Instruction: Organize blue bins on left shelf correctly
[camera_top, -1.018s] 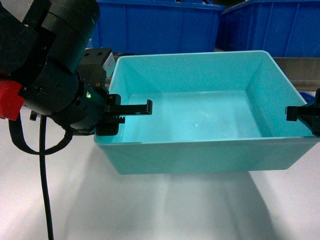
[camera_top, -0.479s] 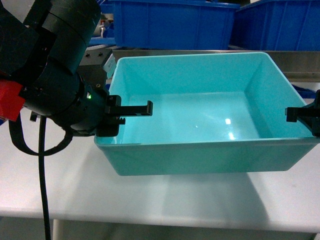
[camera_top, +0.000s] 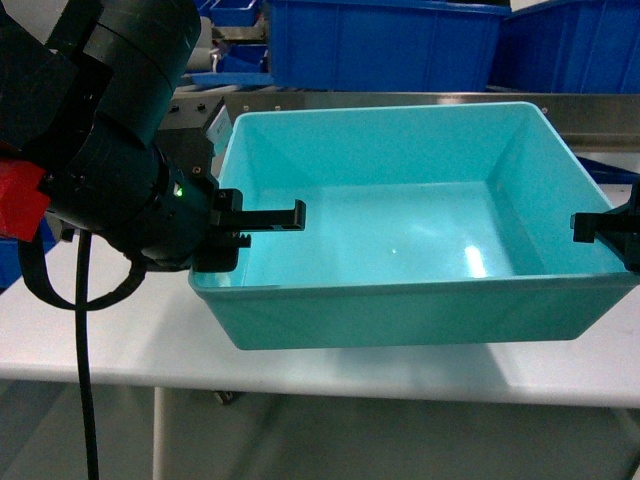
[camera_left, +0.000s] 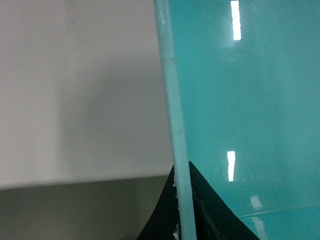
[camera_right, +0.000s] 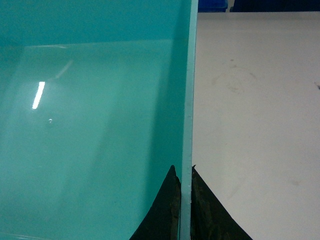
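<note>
Turquoise plastic forms the bin (camera_top: 400, 250), which we hold by its two short walls, raised clear of the white table (camera_top: 100, 340) under it. Our left gripper (camera_top: 235, 240) is clamped on the bin's left wall: in the left wrist view one finger lies inside the wall and one outside, both pressed to the rim (camera_left: 175, 125). Our right gripper (camera_top: 605, 232) pinches the bin's right wall the same way, its fingers (camera_right: 165, 210) set either side of the rim. The bin sits level and holds nothing. Beyond the bin's far wall runs a steel shelf rail (camera_top: 400, 98), and royal-blue crates (camera_top: 380, 45) stand behind that rail.
</note>
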